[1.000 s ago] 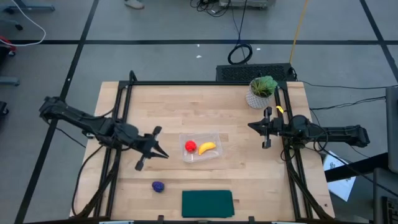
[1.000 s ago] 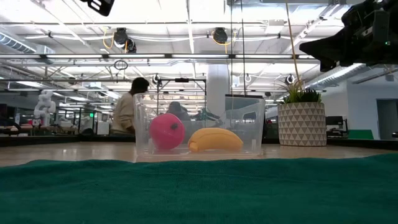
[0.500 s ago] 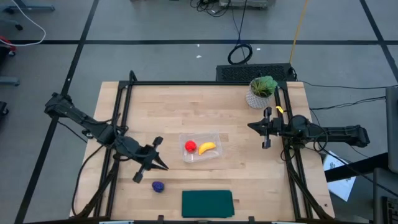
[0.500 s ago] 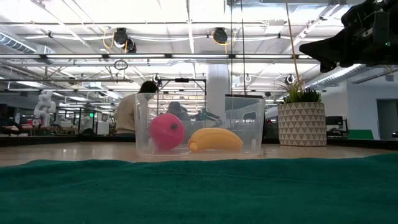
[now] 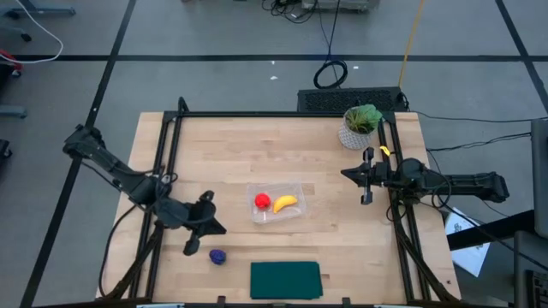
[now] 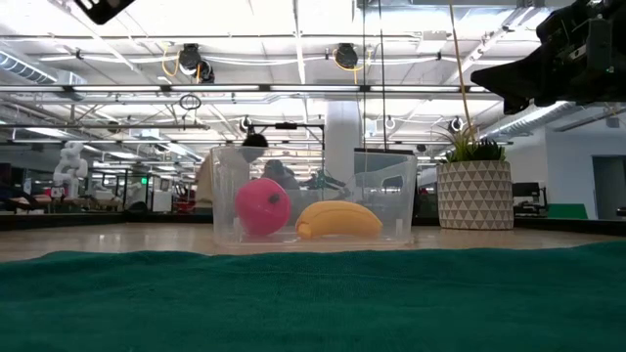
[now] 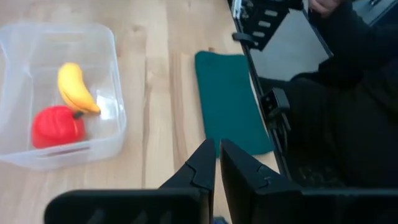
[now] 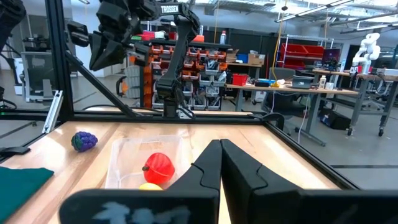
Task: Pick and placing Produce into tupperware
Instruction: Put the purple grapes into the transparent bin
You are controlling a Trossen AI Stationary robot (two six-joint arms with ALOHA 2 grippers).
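Observation:
The clear tupperware (image 5: 276, 204) sits mid-table with the red round piece (image 5: 262, 201) and the yellow banana (image 5: 285, 203) lying on its floor; the low view shows them side by side behind the tupperware's wall (image 6: 313, 200). The dark purple lump (image 5: 217, 256) rests on the wood near the table's near edge, left of the tub; the right wrist view shows the lump (image 8: 84, 141) too. My left gripper (image 5: 220, 229) hovers shut well above the lump, touching nothing. My right gripper (image 5: 346, 174) waits shut at the table's right, near the plant.
A dark green mat (image 5: 285, 280) lies flat at the near edge, right of the lump. A potted plant (image 5: 360, 126) stands at the far right corner. Black frame rails (image 5: 167, 162) run along both table sides. A person (image 6: 210, 176) shows in the room behind the tub.
My left gripper has swung from beside the tub's left side toward the table's near edge, closing on the purple lump, its arm folding back toward the left. Its fingers stayed shut. The person in the background walked rightward behind the tub.

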